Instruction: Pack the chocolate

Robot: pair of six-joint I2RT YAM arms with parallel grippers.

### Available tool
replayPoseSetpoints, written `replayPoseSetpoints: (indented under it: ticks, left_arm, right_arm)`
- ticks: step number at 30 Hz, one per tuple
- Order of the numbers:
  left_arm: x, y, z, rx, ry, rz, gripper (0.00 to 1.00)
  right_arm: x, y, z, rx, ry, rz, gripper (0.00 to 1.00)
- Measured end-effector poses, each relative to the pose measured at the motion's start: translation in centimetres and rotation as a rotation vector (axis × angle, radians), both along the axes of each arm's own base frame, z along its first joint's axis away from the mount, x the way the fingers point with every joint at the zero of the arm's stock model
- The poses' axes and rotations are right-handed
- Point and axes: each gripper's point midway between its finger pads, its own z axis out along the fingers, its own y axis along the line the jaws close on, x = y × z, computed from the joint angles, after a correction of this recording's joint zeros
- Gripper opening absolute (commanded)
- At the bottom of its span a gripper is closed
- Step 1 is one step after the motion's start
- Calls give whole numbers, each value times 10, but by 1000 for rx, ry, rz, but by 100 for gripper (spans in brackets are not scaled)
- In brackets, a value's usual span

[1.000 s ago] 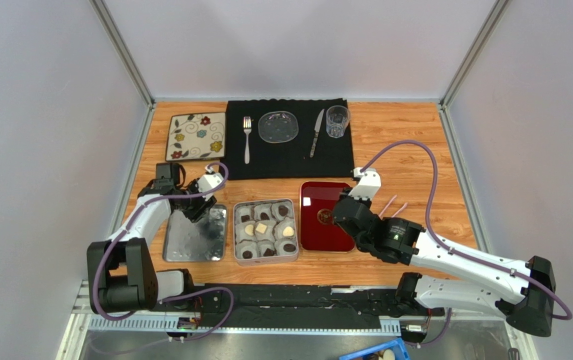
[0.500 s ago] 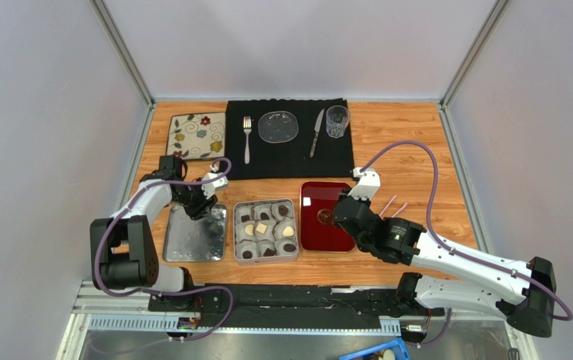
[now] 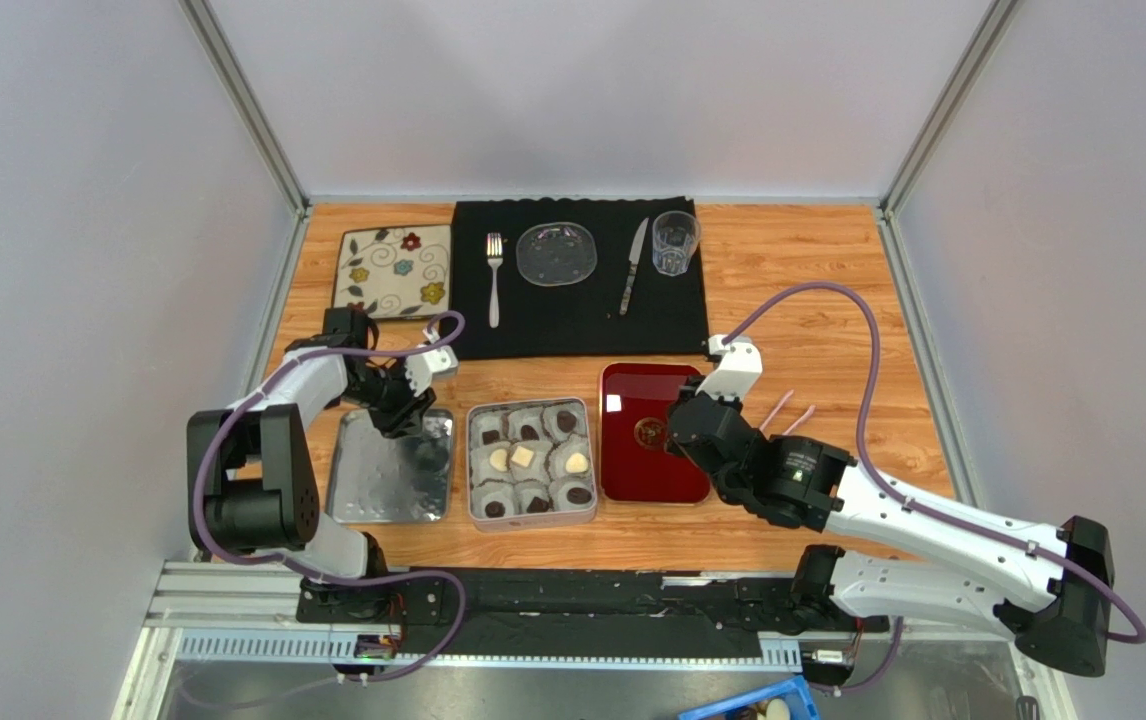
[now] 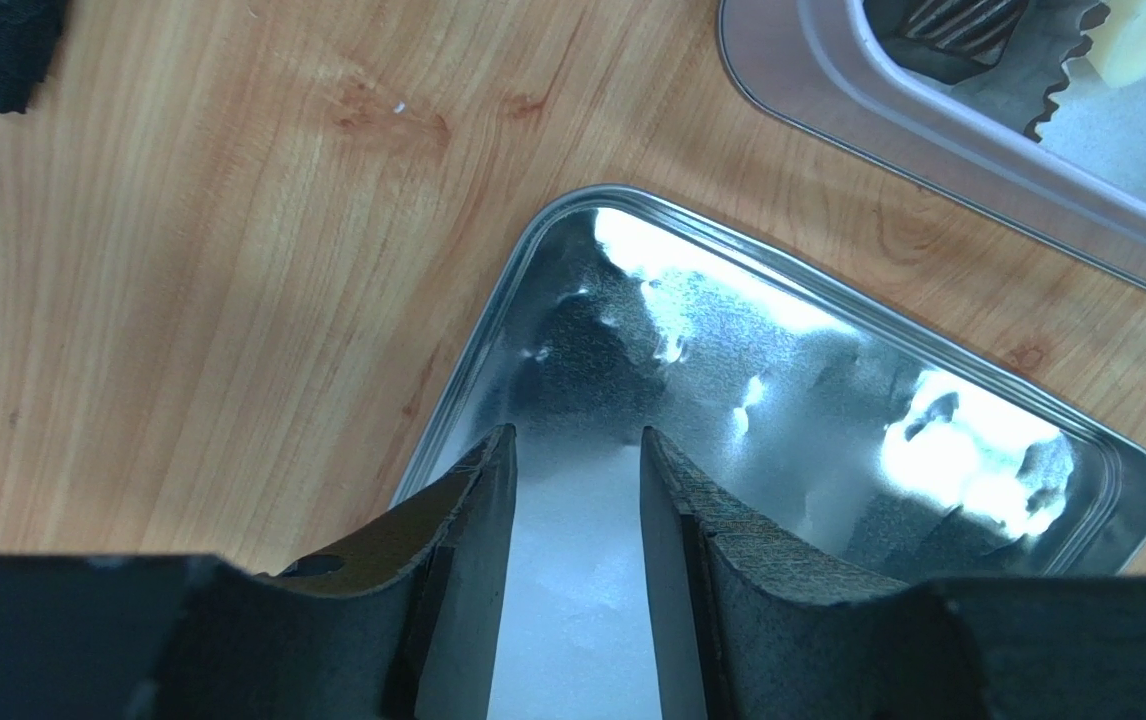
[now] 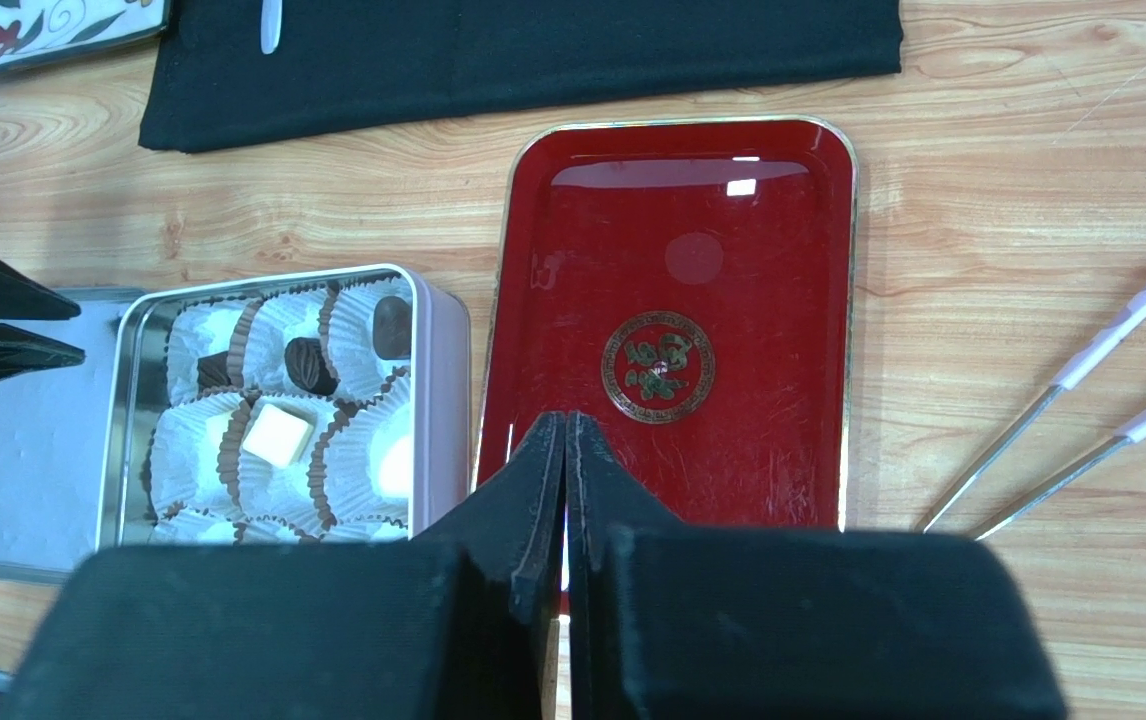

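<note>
1. Patterned plate [image 3: 393,272] sat at 10 o'clock on the table [image 3: 790,240], just left of the black cloth [image 3: 579,315].
2. Left gripper [image 4: 572,450] hung over the middle of the far edge of the shiny metal tray [image 4: 835,390]. Jaws were released with a clear gap and nothing between them. Whether the tips touched the metal: couldn't tell.
3. In the top view the metal tray lay at 9 o'clock of the tin [image 5: 446,390], the two just beside each other.
4. Chocolate [image 5: 277,435] was in the tin, with dark and cream pieces sitting in white paper cups. The near row was partly hidden in the right wrist view, so the piece count there was probably nine, unconfirmed.
5. Red tray [image 5: 775,300] lay at 3 o'clock of the tin, just beside it, with a gold emblem [image 5: 659,365] at its middle.
6. Right gripper [image 5: 564,428] was over the near half of the red tray, at 6 o'clock of the emblem. Jaws were clenched, fingers pressed together, gripping nothing.
7. Two thin sticks [image 5: 1135,308] lay on the wood at 3 o'clock of the red tray, apart from it.
</note>
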Motion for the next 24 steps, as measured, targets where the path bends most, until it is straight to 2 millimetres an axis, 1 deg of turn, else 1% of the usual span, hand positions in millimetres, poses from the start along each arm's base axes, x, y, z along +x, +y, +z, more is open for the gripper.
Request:
replayPoseSetpoints:
  ticks: [2,5,9,17,20,21,24]
  left_arm:
    - [0,0,-3,1,9,-2,42]
    - [3,2,-6,9,5,-1,38]
    - [7,4,-8,19,-6,-1,28]
    - [12,6,-9,33,-23,2,20]
    - [12,8,-10,40,-19,3,14]
    - [12,8,-11,42,-19,4,11]
    - [12,9,-11,49,-17,5,7]
  right_arm:
    - [0,0,1,5,0,2,1]
    - [-1,0,2,13,1,3,0]
    - [-2,2,2,19,5,7,0]
    - [-3,3,1,27,11,12,0]
    - [-3,3,2,33,12,11,0]
    - [-3,3,2,35,12,10,0]
    - [-4,3,4,47,10,9,0]
